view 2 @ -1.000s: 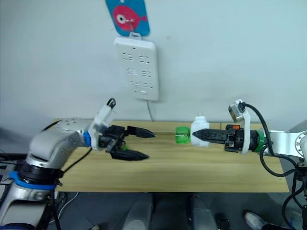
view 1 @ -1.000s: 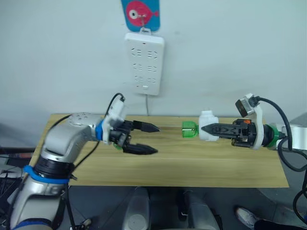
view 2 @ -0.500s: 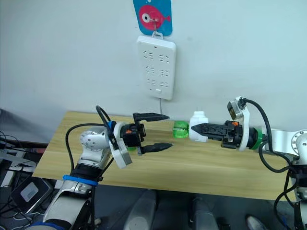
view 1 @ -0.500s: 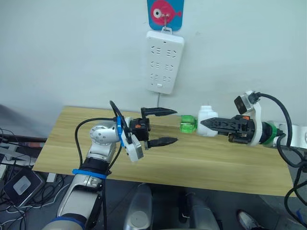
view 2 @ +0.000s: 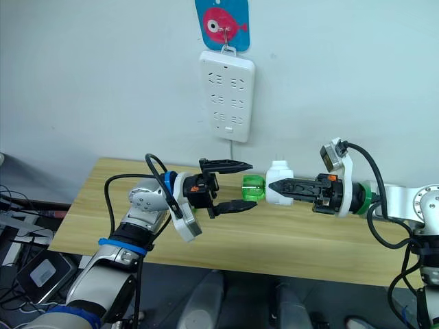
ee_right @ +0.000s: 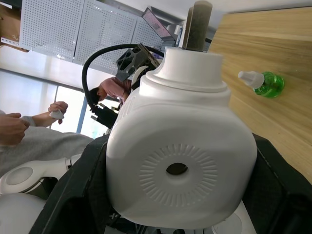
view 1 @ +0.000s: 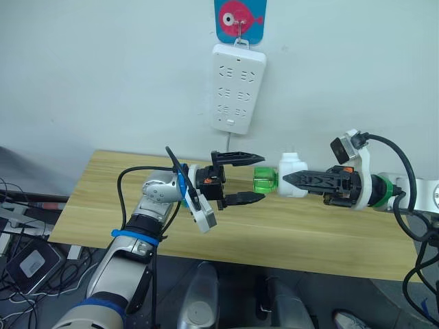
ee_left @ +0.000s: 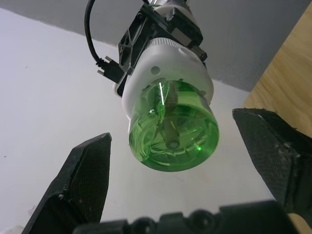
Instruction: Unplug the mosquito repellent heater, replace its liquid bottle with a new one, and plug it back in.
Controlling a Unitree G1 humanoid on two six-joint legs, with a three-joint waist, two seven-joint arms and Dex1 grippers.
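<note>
A: Above the light wooden worktop (view 1: 302, 233), what is the right hand (view 1: 287, 180) doing?

B: Its two black fingers are pinched on the small white plastic mosquito repellent heater (view 1: 291, 173), held in the air clear of the wood. A translucent green liquid bottle (view 1: 263, 183) sticks out of the heater at its 9 o'clock side, pointing toward the other arm.

A: And the left hand (view 1: 255, 178)?

B: Spread wide. One black finger sits at 12 o'clock of the green bottle, the other at 6 o'clock, with the bottle's end between the tips; I cannot tell whether either one touches it. From the left wrist the bottle's round green base (ee_left: 173, 131) faces the camera with a gap on both sides of it.

A: Anything else around?

B: A long white power strip (view 1: 236, 88) hangs on the pale wall at 11 o'clock of the heater, under a blue card with a pink fish (view 1: 239, 18). From the right wrist, a second green bottle with a white cap (ee_right: 259, 82) stands upright on the wood, and a person's hands (ee_right: 17, 124) show in the background.
</note>
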